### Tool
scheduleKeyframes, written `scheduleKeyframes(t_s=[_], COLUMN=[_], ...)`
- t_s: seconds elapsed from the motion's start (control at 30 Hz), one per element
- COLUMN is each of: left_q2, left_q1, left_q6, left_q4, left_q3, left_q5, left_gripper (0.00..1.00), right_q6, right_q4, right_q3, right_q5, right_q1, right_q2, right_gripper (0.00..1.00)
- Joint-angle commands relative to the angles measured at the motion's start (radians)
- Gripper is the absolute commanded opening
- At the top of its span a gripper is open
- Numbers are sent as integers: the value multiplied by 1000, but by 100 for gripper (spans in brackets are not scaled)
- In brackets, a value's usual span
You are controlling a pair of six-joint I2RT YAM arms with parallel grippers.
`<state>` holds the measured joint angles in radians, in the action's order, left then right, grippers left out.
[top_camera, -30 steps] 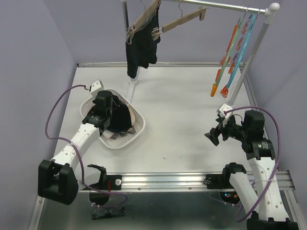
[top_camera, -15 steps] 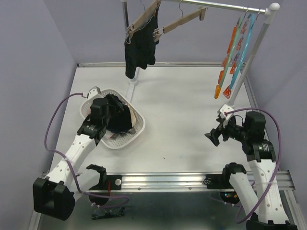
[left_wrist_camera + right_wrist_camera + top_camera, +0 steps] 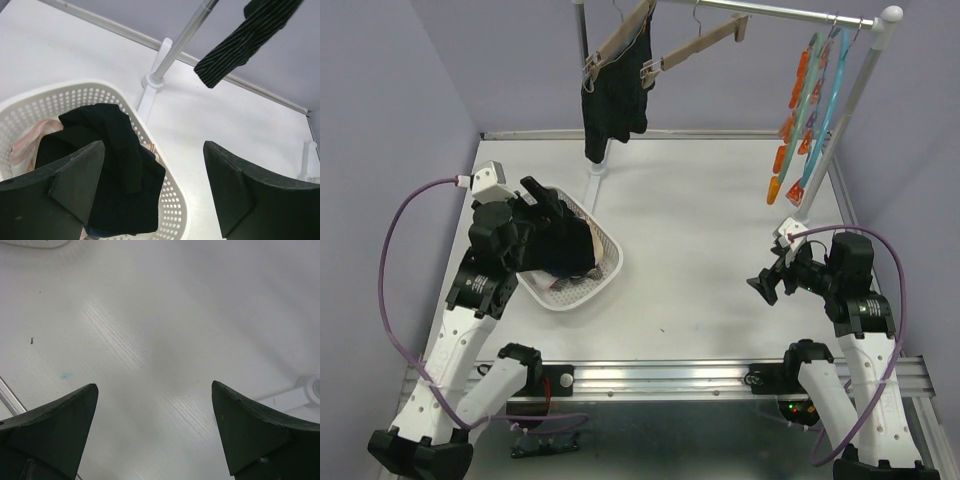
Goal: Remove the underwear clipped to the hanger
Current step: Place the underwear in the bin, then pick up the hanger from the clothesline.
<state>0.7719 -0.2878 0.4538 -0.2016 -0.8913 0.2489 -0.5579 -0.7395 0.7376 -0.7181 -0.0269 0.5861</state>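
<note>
A dark pinstriped underwear (image 3: pixel 614 105) hangs clipped to a wooden hanger (image 3: pixel 620 42) on the rail; in the left wrist view its lower end (image 3: pixel 245 35) shows at the top right. A black underwear (image 3: pixel 115 165) lies heaped in the white basket (image 3: pixel 186 200), over a pink-white piece (image 3: pixel 29 139). My left gripper (image 3: pixel 545 200) hovers open above the basket's left side, and the wrist view shows nothing between the fingers of this gripper (image 3: pixel 154 150). My right gripper (image 3: pixel 765 283) stands open and empty over bare table, also seen from its wrist (image 3: pixel 155 390).
A second wooden hanger (image 3: pixel 708 38) hangs bare on the rail. Orange and blue plastic hangers (image 3: pixel 805 110) dangle at the right end beside the slanted rack post (image 3: pixel 848 100). The rack's left post stands on a foot (image 3: pixel 597 172) just behind the basket (image 3: pixel 608 268).
My left gripper has opened and let the black underwear go into the basket, then risen and drawn back to the left. The right arm has not moved.
</note>
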Motion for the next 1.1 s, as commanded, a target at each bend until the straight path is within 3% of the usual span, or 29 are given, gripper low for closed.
scheduleKeyframes(t_s=[0.0, 0.2, 0.43, 0.47, 0.5, 0.53, 0.67, 0.77, 1.07], left_q2=[0, 115, 271, 294, 315, 314, 294, 328, 561], left_q1=[1, 2, 10, 13, 21, 21, 29, 33, 45], left_q6=[-197, -260, -259, -251, -250, -250, -285, -296, -343], left_q4=[108, 197, 347, 370, 524, 525, 892, 1080, 1465], left_q3=[-69, -233, -385, -394, -367, -344, -163, -86, -75], left_q5=[-130, -353, -367, -420, -573, -574, -612, -629, -662], left_gripper=[92, 92, 92, 92, 92, 92, 91, 91, 88], right_q6=[-8, -10, -10, -10, -10, -10, -10, -11, -10], right_q4=[42, 40, 42, 42, 42, 42, 42, 42, 40], right_q3=[-15, -17, -17, -17, -17, -17, -18, -17, -20], right_q5=[-7, -9, -9, -10, -12, -12, -14, -17, -21], right_q1=[-11, -11, -13, -13, -13, -13, -13, -13, -13], right_q2=[-12, -12, -20, -22, -25, -26, -29, -29, -34], right_gripper=[100, 100, 100, 100, 100, 100, 100, 100, 100])
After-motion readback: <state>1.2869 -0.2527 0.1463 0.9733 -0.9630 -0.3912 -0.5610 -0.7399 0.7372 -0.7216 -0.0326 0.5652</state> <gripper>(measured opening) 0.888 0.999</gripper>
